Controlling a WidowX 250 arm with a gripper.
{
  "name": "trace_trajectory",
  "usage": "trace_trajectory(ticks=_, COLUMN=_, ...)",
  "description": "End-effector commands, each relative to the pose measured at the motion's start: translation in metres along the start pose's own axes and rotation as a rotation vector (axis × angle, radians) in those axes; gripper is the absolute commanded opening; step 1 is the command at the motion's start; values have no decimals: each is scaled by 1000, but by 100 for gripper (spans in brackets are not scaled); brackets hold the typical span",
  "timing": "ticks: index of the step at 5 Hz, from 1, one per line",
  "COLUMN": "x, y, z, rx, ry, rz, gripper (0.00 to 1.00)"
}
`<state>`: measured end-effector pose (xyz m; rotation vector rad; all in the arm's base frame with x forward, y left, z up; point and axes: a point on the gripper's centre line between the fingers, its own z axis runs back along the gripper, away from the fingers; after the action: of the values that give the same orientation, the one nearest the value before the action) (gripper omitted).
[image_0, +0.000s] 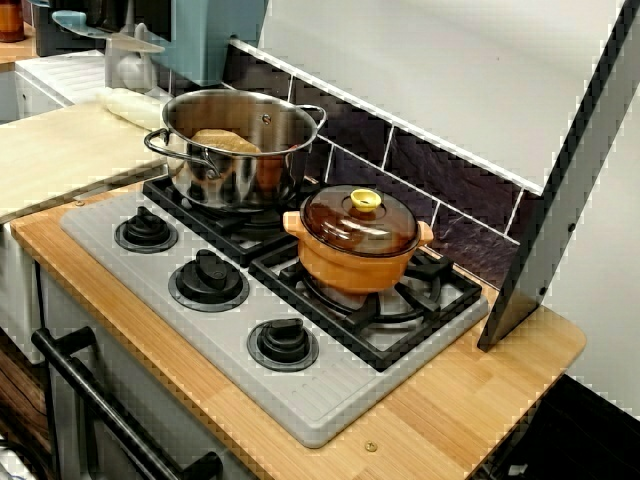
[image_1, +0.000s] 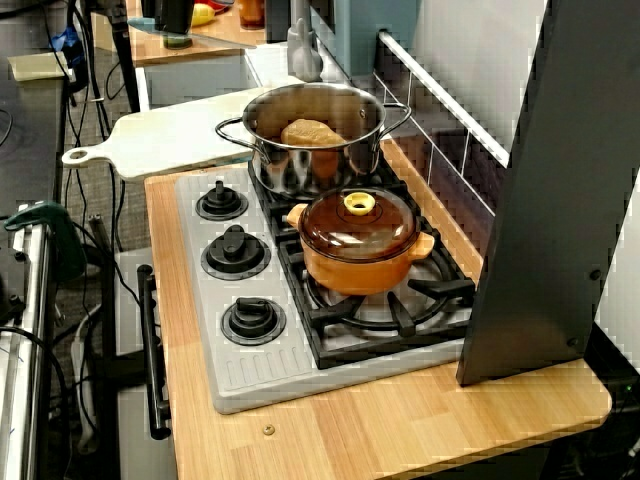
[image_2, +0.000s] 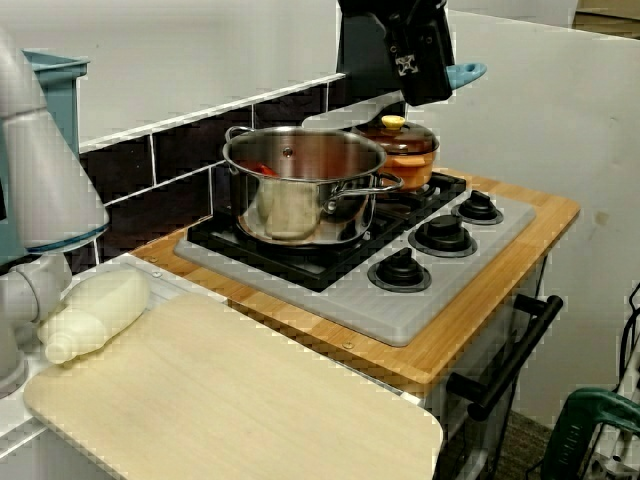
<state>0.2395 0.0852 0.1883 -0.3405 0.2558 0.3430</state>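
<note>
Stove (image_0: 300, 400) inspection, front view: two pots stand on the black grates (image_0: 400, 330), close together; whether they touch cannot be confirmed. The steel pot (image_0: 215, 180) sits on the rear-left burner, uncovered, with one tan loaf-shaped lump (image_0: 225, 142) inside. The orange pot (image_0: 350, 275) sits on the right burner, and its brown glass lid (image_0: 360, 225) is seated flat and closed. Three black knobs (image_0: 208, 280) run in a row along the front of the stove. The gripper appears at the top left edge of this view. High view: the count agrees, with two pots, one lid and three knobs. The lid is on and a blue-handled utensil is lifted. One pale cutting board (image_1: 170, 140) lies beyond the steel pot. View from the cutting-board end: the gripper (image_2: 412, 82) shows only as a dark block at the top edge, hanging above the cutting-board side, away from the orange pot. Its fingers cannot be made out, so its opening cannot be determined. One white bottle (image_2: 95, 312) lies on its side beside the board. Status, as judged: orange pot covered and not gripped, steel pot open, blue-handled utensil lifted.
</note>
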Motion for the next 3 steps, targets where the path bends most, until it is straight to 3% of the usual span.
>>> trace_trajectory(ticks=1, x=3, y=-22, z=8, rx=-6, ry=36, rz=-24, gripper=0)
trace_trajectory(ticks=3, x=3, y=-30, z=0, rx=-36, ry=120, rz=-19, gripper=0)
